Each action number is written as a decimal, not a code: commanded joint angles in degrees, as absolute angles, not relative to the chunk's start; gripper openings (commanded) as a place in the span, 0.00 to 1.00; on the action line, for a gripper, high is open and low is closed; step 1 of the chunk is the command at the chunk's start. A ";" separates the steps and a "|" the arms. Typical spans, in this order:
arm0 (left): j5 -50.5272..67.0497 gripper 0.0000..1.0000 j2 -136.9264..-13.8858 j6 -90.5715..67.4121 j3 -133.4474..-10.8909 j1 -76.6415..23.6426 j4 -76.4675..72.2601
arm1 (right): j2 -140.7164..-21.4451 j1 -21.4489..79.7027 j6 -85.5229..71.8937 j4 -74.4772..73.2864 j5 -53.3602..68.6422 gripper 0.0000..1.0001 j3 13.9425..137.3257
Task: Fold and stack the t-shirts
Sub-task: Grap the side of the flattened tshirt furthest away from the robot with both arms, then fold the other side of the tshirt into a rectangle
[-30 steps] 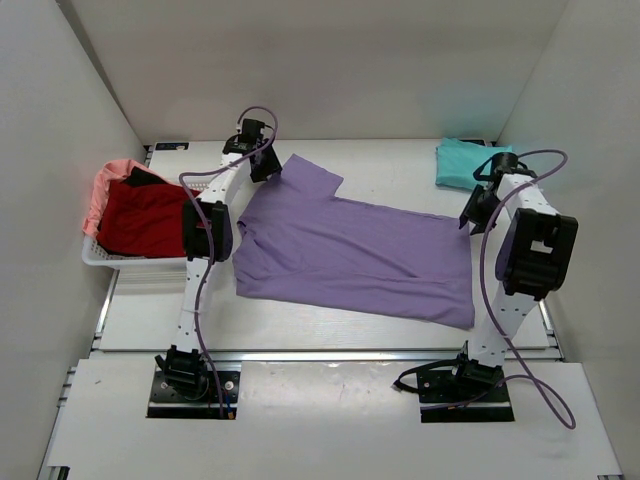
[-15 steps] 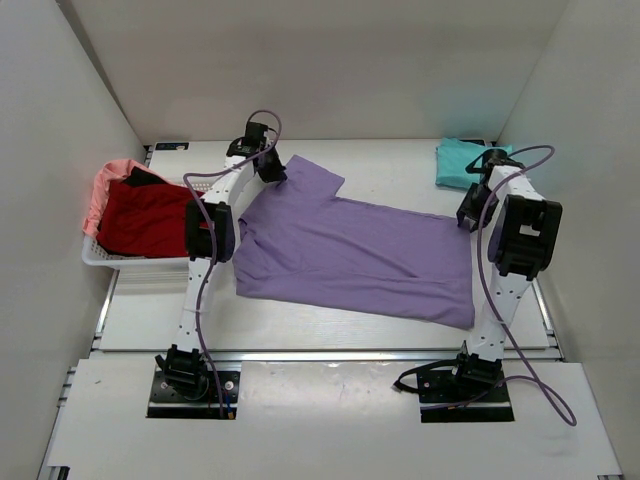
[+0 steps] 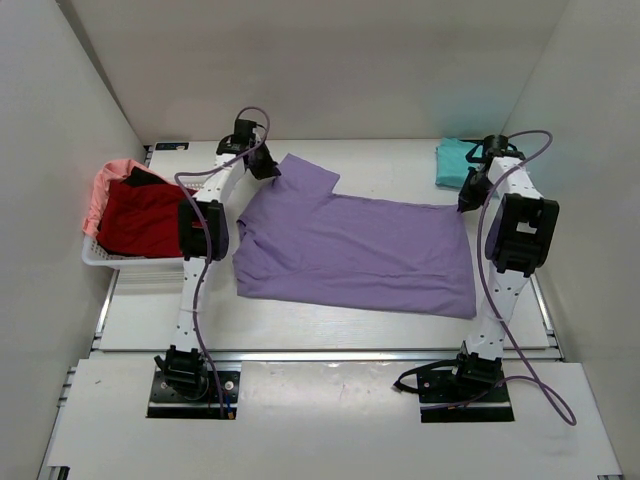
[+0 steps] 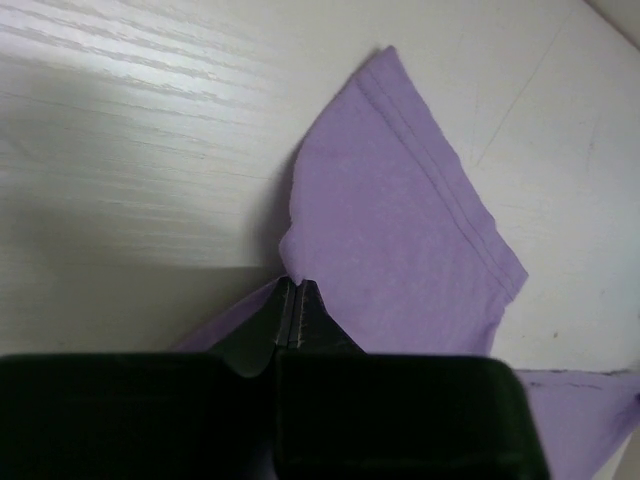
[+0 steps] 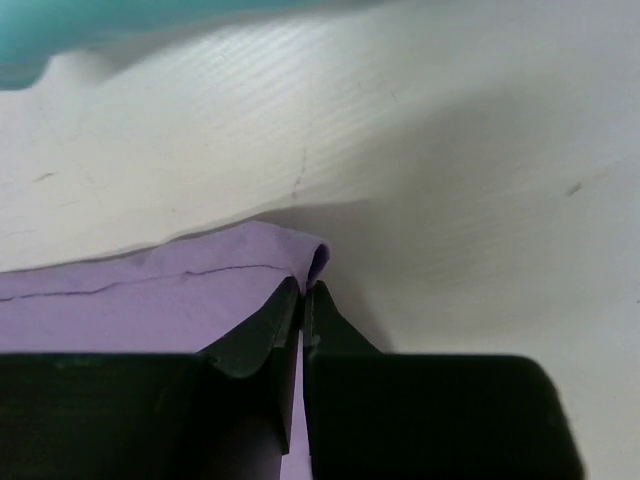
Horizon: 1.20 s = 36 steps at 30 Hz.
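The lavender-purple t-shirt [image 3: 350, 250] lies spread across the middle of the desk [image 3: 330, 322], mostly flat, its long edge running from left to right; one short sleeve [image 4: 400, 230] points toward the far side, its stitched hem lying flat on the white surface.

The left gripper [image 4: 297, 300] sits at the shirt's far-left corner, at the base of that sleeve; its fingers are pinched together with a small peak of purple cloth caught at their tips. The right gripper [image 5: 303, 295] is at the shirt's far-right corner; its fingers are likewise clenched, with a raised fold of the purple edge nipped between them and bare desk beyond it.

The teal t-shirt [image 3: 455, 160] rests in a compact pile at the far-right corner of the desk, near the right gripper but apart from the purple cloth — its edge shows as a teal band at the top of the right wrist view.

On the left, the white lattice basket [image 3: 110, 258] holds the red t-shirt [image 3: 140, 215], heaped loosely; the salmon-pink t-shirt [image 3: 105, 180] lies against it — draped over the basket's far-left rim.
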<state>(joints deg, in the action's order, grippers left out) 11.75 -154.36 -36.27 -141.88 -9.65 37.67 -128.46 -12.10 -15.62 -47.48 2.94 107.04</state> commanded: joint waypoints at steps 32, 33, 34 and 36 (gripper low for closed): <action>22.59 0.00 -103.02 -31.82 -82.46 -4.04 32.43 | -93.70 -18.46 -8.09 -34.98 14.78 0.00 67.86; 22.67 0.00 -102.05 -31.90 -82.18 -4.22 31.91 | -92.56 -18.54 -8.26 -34.37 15.11 0.00 66.98; 23.28 0.00 -100.91 -32.43 -80.70 -4.39 32.08 | -92.64 -18.72 -8.35 -34.63 14.51 0.00 66.28; 23.56 0.00 -99.41 -32.34 -78.67 -4.66 32.08 | -90.45 -18.90 -8.17 -34.28 13.63 0.00 64.43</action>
<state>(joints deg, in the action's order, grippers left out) 21.67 -105.21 -32.14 -80.53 -4.08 32.58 -94.72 -18.76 -9.02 -36.25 15.53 65.91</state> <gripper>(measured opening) 0.019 0.011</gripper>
